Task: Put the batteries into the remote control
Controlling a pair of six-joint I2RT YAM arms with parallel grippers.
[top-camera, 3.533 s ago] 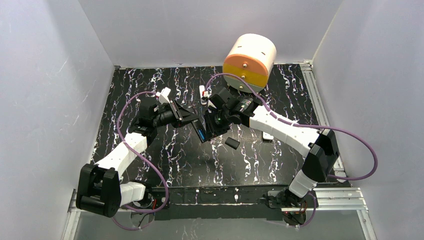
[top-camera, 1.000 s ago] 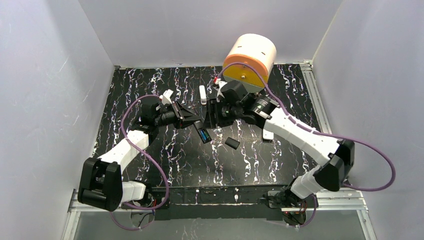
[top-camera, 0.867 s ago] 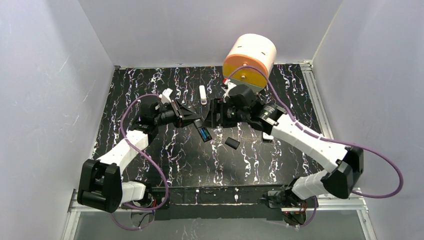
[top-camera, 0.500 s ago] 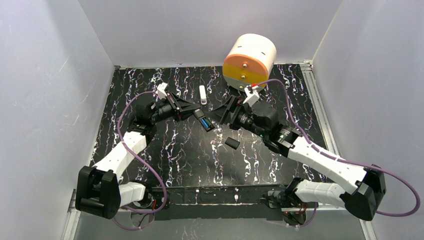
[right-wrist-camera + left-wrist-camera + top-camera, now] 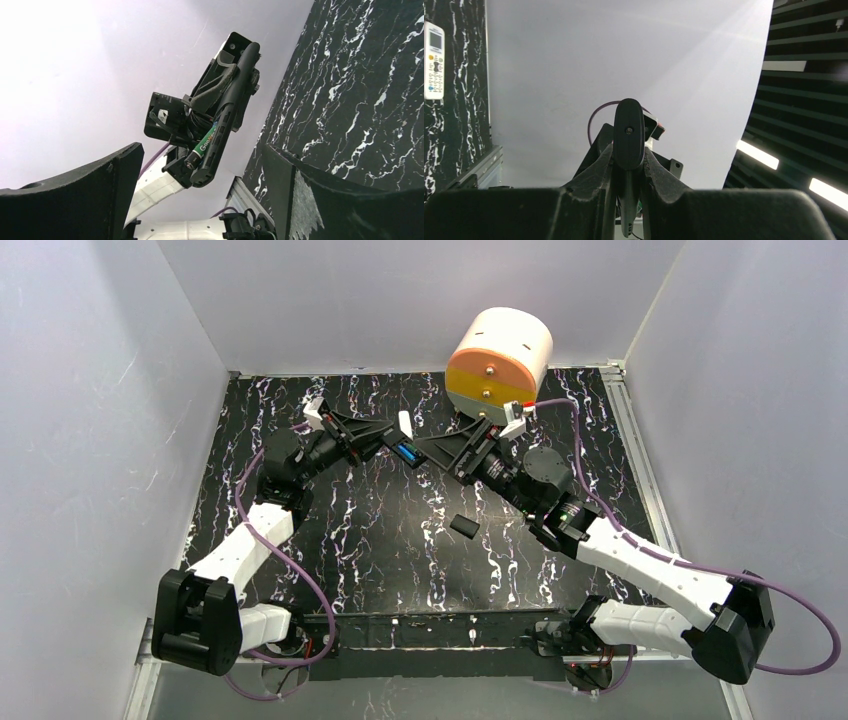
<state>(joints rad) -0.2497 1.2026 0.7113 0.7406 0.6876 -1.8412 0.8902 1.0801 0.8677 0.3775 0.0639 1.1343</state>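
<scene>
Small dark piece (image 5: 462,527) lies flat on surface (image 5: 380,550), nearest the bases. Beyond it, mid-air, left end effector (image 5: 628,159) is clamped tight on slim black remote (image 5: 235,95) – its open back, w/ two batteries (image 5: 206,141) seated inside, faces right end effector (image 5: 432,447), which is spread wide & empty, tips just beside remote's free end.

The table (image 5: 350,560) looks like polished black marble. The black remote (image 5: 227,112) is matt plastic; one battery (image 5: 205,145) in it wears a glossy green wrap. A metal rail (image 5: 628,430) edges the table's right side.
</scene>
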